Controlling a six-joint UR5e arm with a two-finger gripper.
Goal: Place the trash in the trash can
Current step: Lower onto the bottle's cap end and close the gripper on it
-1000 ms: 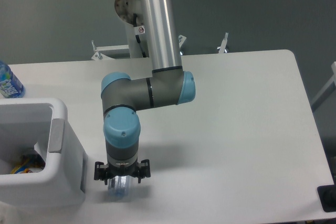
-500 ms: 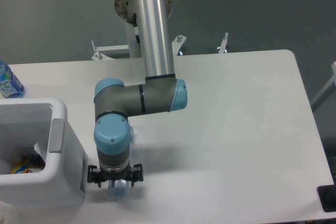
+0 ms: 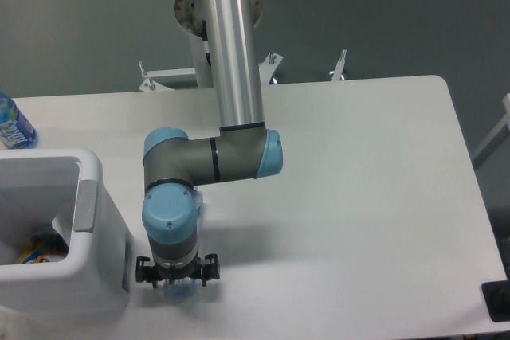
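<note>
One claw [image 3: 177, 283] pointing down over one clear bottle with a blue cap [image 3: 178, 291] on the table [image 3: 358, 197]; can't tell its opening. One boxy white trash can [image 3: 64, 236], one labelled bottle [image 3: 12, 123].

The arm [image 3: 231, 45] is a long polished silver tube, round and smooth. Its joints [image 3: 203, 157] are dark grey housings with light blue round end caps [image 3: 169, 216]; thin black rings mark the seams between sections. At six o'clock a small black gripper [image 3: 177, 275] with short side lugs hangs below the wrist. At twelve o'clock sit a grey joint and a metal disc.
</note>
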